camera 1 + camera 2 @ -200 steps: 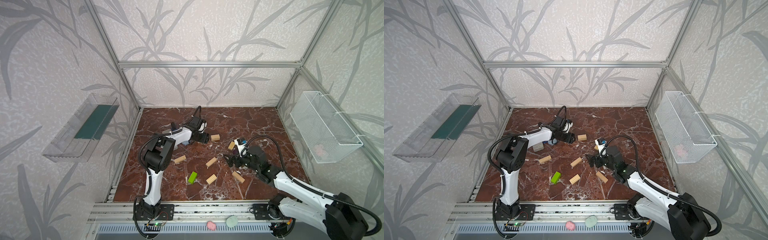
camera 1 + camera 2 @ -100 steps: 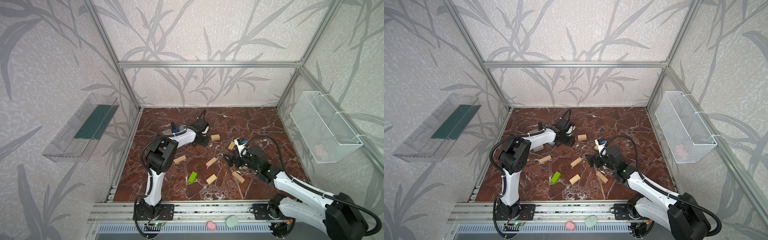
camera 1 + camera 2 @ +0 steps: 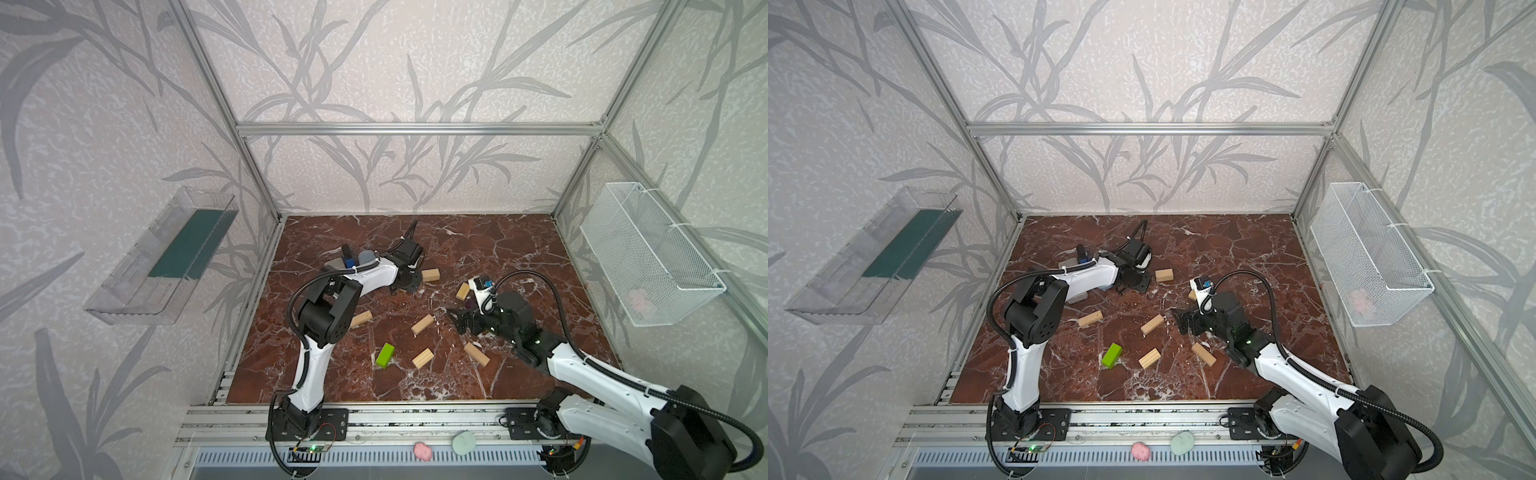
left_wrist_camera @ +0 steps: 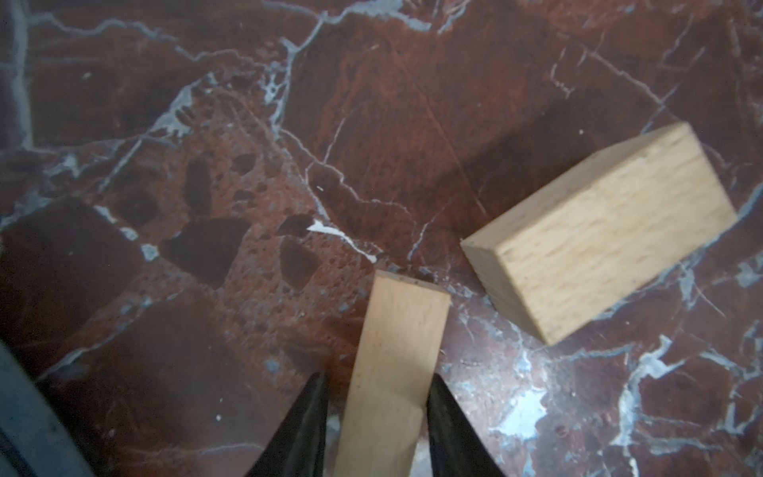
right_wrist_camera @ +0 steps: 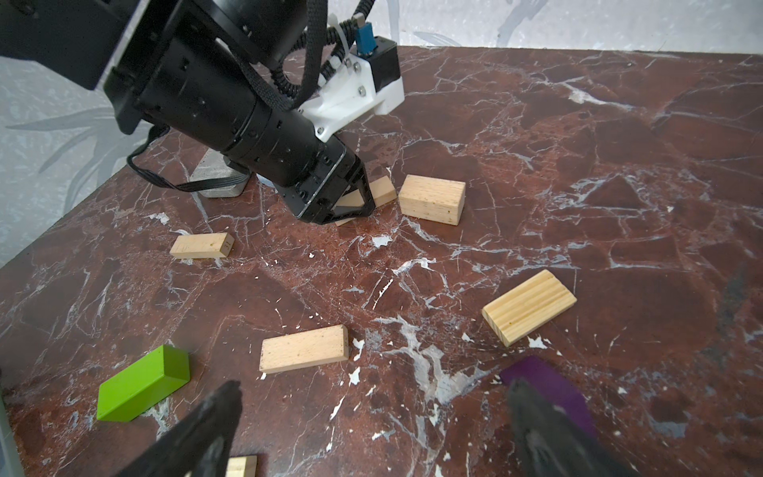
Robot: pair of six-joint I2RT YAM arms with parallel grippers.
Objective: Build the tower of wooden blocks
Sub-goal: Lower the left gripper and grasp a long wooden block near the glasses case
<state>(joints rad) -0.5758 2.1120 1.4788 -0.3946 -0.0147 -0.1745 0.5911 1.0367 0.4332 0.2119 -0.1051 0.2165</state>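
In the left wrist view, a tan wood block (image 4: 392,363) is seen between the fingers of the left end effector (image 4: 375,380). One finger (image 4: 444,413) is laid against it and a thin dark strip is left at the other, so a firm grip cannot be told. A second tan block (image 4: 598,235) lies just beside it on the marble tabletop (image 4: 165,124). In both top views the first block is hidden beneath the left end effector, which is placed well beyond the lime-green block (image 3: 385,354), towards the back wall. The right wrist view alone shows both that block and the grey case (image 5: 216,177) behind it. The same view shows the purple block (image 5: 545,384) lying flat by one finger of the right end effector (image 5: 373,388), whose jaws are spread wide with nothing between them. In a top view only a sliver of purple is seen. There, further tan blocks (image 3: 422,358) are shown flat and single, just right of the lime-green block and beyond it.
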